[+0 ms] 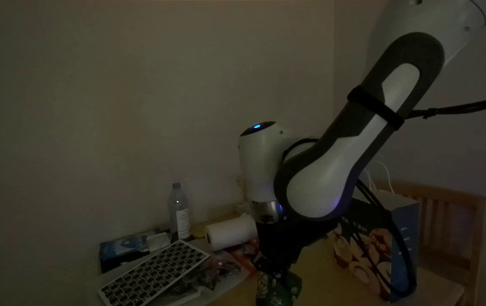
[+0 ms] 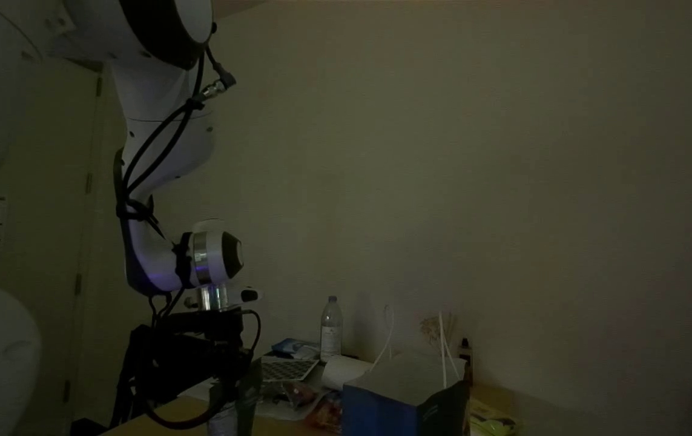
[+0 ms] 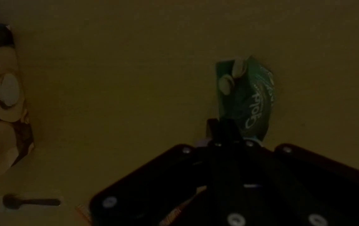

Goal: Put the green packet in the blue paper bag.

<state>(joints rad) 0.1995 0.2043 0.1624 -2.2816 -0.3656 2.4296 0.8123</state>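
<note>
Pinching the small, soft green packet (image 3: pixel 247 100) near one end, presumably so that the rest may enter first, the black gripper (image 3: pixel 224 123) holds it outside the tall blue paper bag (image 2: pixel 382 416), apart from its food-picture side.

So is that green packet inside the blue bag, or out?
Out: in the wrist view, the claw grips the green packet, and the blue bag stands apart at the picture's left edge.

White arm (image 1: pixel 317 187), dark-grey panels (image 1: pixel 413 46), black cables (image 1: pixel 459 109), blue light (image 1: pixel 257 126); black fingers (image 3: pixel 228 130), silvery screws (image 3: pixel 287 149).
</note>
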